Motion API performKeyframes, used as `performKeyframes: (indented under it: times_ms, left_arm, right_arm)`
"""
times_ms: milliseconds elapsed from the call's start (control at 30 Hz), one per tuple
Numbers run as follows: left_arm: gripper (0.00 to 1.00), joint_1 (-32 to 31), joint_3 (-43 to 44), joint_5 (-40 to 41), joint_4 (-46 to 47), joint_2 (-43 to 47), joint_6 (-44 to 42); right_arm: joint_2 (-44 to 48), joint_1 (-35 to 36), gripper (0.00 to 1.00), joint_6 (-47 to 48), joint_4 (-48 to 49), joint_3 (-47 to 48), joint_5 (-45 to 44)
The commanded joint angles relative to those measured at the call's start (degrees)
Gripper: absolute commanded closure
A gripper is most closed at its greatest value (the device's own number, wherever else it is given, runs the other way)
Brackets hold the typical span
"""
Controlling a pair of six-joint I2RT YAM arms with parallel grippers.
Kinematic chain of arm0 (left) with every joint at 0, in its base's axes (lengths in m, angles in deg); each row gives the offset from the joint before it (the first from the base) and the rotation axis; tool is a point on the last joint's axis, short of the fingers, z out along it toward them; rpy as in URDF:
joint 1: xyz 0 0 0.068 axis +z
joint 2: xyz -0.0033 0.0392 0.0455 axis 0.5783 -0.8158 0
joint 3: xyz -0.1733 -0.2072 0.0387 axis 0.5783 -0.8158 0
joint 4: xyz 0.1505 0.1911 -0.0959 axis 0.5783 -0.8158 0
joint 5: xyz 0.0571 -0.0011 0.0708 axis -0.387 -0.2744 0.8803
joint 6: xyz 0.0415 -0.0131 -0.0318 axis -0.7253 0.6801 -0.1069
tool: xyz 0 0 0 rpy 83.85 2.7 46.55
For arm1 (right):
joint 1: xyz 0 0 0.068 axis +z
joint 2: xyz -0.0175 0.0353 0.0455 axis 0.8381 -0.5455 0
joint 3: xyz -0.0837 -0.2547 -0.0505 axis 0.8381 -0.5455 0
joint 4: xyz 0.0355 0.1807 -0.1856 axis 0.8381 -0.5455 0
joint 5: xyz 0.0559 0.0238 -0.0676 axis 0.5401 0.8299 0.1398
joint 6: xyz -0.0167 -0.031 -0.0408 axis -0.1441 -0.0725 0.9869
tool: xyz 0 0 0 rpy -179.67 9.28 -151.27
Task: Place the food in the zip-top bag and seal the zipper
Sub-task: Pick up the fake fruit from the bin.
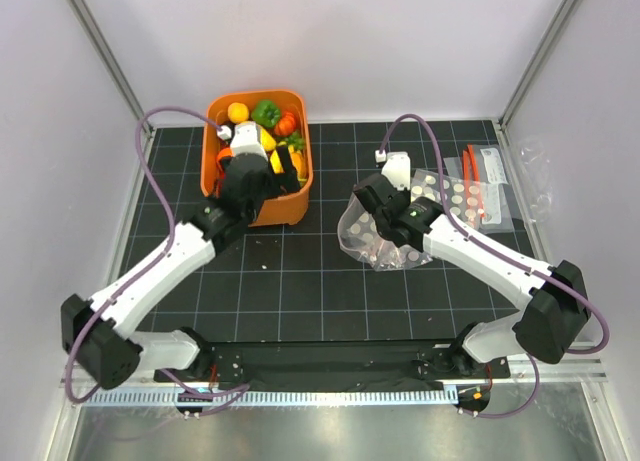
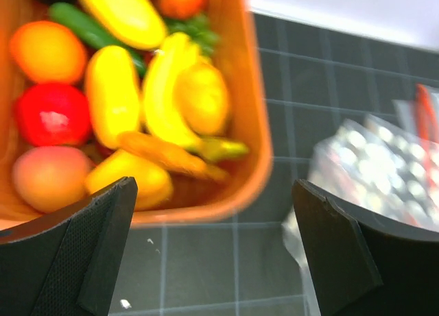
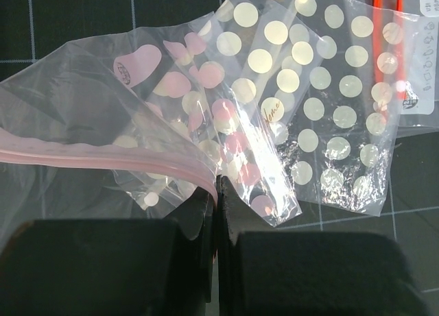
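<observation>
Glossy plastic toy fruits and vegetables [image 1: 262,129] fill the orange plastic bin [image 1: 304,171] at the far left corner of the black gridded worktop [image 1: 290,281]. The left gripper [image 1: 256,157] hangs right over them, its jaws spread wide with nothing between them. That arm is clearly the nearer one to the food, which lies just ahead of and below its fingertips.

The clear, crinkly plastic zip-top bag [image 1: 365,239] lies well apart from the bin, right of centre and towards the right edge, so any piece picked must travel rightward across the mat. The right gripper [image 1: 376,207] is at the right end of the bag's zipper.

From the right wrist, the pale pink zipper strip [image 3: 103,157] runs roughly crosswise and ends at the right gripper [image 3: 215,201], whose jaws are pressed together on the film there (a pinch the top view cannot resolve). Whether the mouth is parted cannot be told. White-dotted bags [image 3: 322,110] lie beside it.

The left wrist view alone shows the pile's detail: a yellow banana [image 2: 161,96] with its long axis pointing away from the left gripper [image 2: 212,213].
</observation>
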Motion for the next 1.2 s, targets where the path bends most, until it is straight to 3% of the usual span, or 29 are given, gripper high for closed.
performKeyframes:
  times_ms: [0,300,700,1000,1067,1100,1167]
  left_arm:
    - [0.0,6.2,8.2,2.4,-7.5,-7.0,3.8]
    - [0.0,20.1,23.9,-5.6,-12.4,-25.3,13.1]
    - [0.03,25.4,34.7,-12.2,-0.6,-43.8,18.9]
    - [0.08,27.2,38.0,-11.4,3.9,-52.2,23.6]
    - [0.19,27.7,37.4,-13.2,8.7,-53.1,24.1]
    - [0.31,28.0,36.5,-13.7,10.6,-53.2,23.6]
    - [0.45,28.2,35.1,-13.7,14.8,-52.3,23.0]
  right_arm:
    - [0.5,0.3,0.99,-0.8,2.6,0.6,0.0]
    - [0.6,0.3,0.99,-1.1,4.7,-1.0,1.9]
    - [0.1,0.3,0.99,-2.5,5.2,-0.9,4.8]
    - [-0.4,0.3,0.99,-2.8,4.9,-0.8,3.5]
    - [-0.1,0.3,0.99,-2.7,4.8,-0.8,4.1]
    - [0.0,0.3,0.99,-2.7,4.9,-0.9,4.3]
    - [-0.1,0.3,0.99,-2.7,5.4,-1.2,4.9]
